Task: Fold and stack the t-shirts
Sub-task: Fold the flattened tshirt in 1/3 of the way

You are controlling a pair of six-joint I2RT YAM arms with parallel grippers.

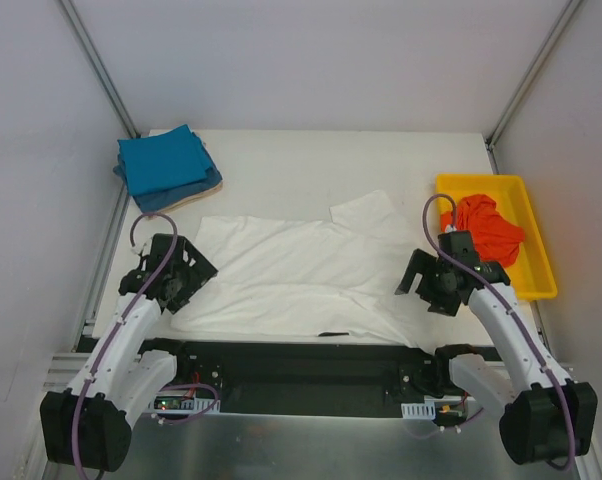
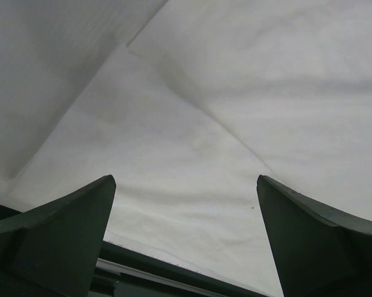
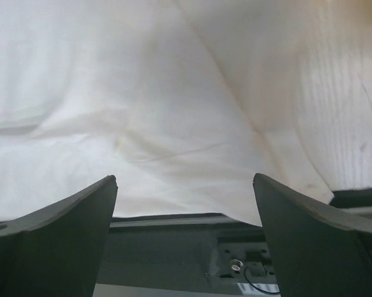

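Note:
A white t-shirt (image 1: 301,275) lies spread flat across the middle of the table, its near edge reaching the black strip in front. My left gripper (image 1: 189,272) hangs open over the shirt's left end; its wrist view shows white cloth (image 2: 192,136) between and beyond the spread fingers. At the shirt's right end my right gripper (image 1: 428,282) is open too, over the hem (image 3: 186,204) and the table's front edge. A folded teal-blue shirt (image 1: 161,165) tops a small stack at the back left. An orange-red shirt (image 1: 491,228) lies crumpled in the tray.
A yellow plastic tray (image 1: 536,265) stands at the right edge. A black strip (image 1: 301,365) with cables runs along the near edge between the arm bases. Metal frame posts (image 1: 101,70) rise at the back corners.

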